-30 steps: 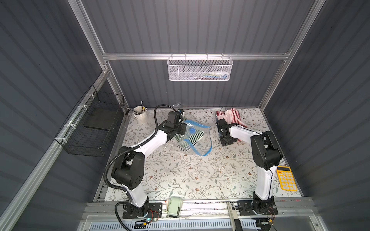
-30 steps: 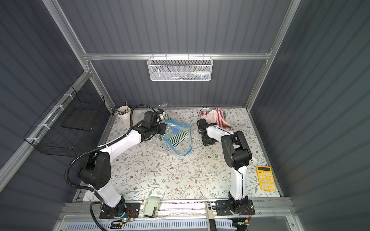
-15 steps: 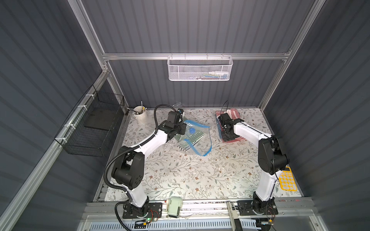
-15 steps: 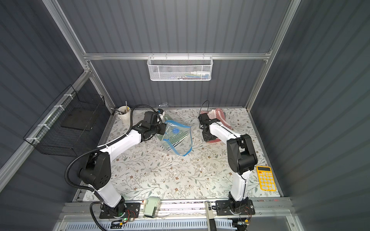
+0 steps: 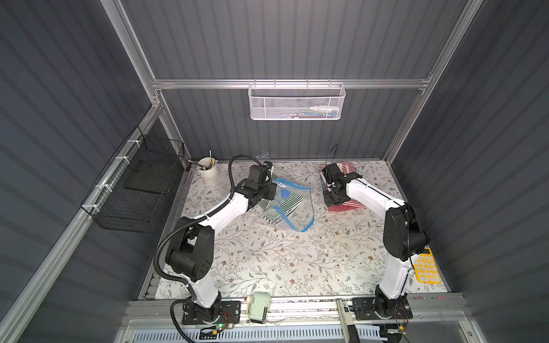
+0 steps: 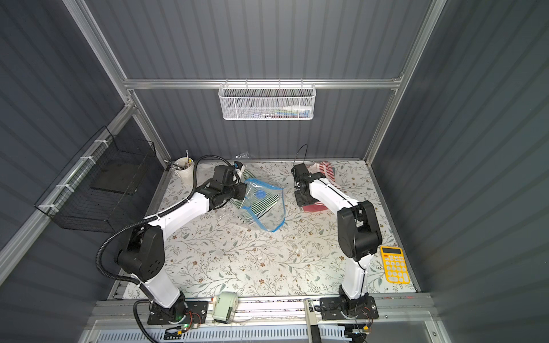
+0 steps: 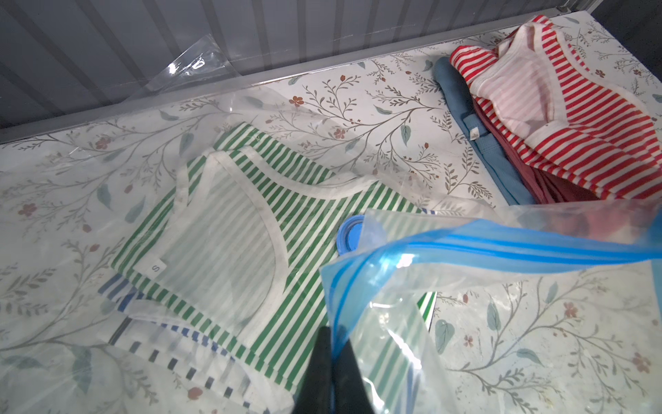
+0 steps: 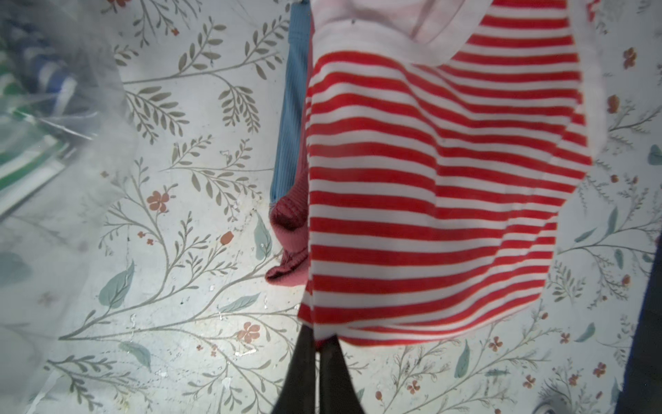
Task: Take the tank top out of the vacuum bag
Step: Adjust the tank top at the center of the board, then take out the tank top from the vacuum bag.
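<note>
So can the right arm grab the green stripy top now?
Probably not yet. The right gripper is shut on the red striped top, and the green striped top lies apart, under the bag's clear plastic.

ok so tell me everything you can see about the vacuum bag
The vacuum bag is clear, crinkly plastic with a bright blue zip strip along its mouth and a round blue valve cap. It lies crumpled at the back middle of the floral table, with a green-striped top showing through it. The left end effector is shut on its zip edge, holding that side raised.
</note>
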